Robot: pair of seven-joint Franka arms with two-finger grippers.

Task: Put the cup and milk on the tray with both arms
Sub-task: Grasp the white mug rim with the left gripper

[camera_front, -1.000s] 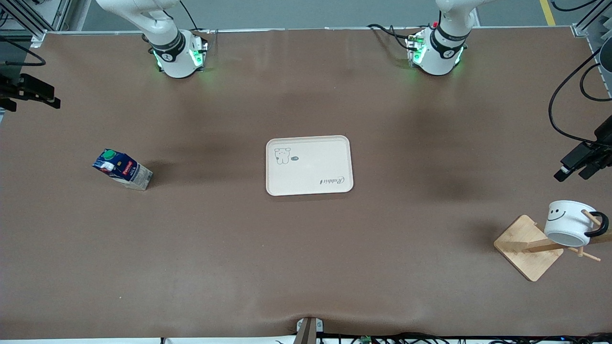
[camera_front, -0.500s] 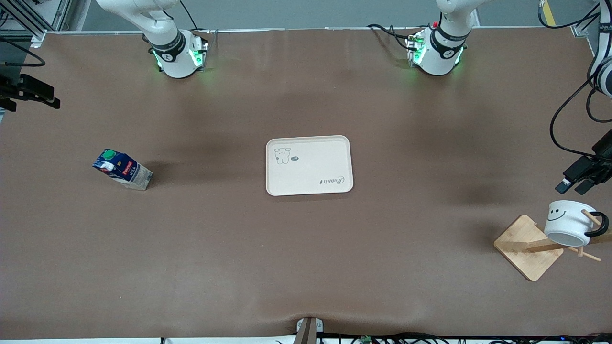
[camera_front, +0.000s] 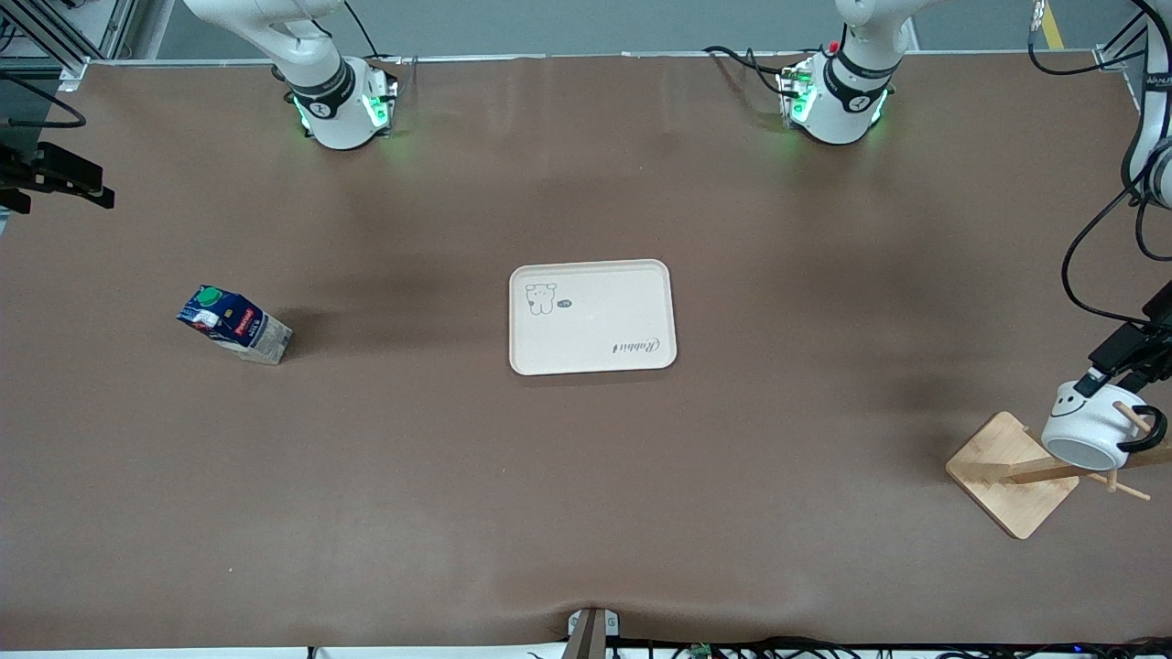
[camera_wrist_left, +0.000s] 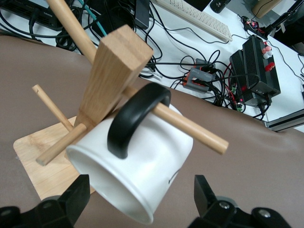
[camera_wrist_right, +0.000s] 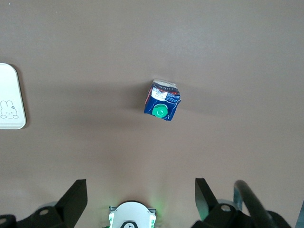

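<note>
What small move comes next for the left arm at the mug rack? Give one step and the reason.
Probably ease the left claw a little farther down, then close. Its fingers are open on either side of the cup, one touching it, and the cup hangs by its black handle on a peg of the wooden rack. The right claw waits open, high over the milk.

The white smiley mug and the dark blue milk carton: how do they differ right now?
The white smiley mug hangs tilted on a wooden peg rack; the dark blue milk carton stands on the brown table. The left gripper is at the mug; the carton stands alone. Neither is on the cream tray.
</note>
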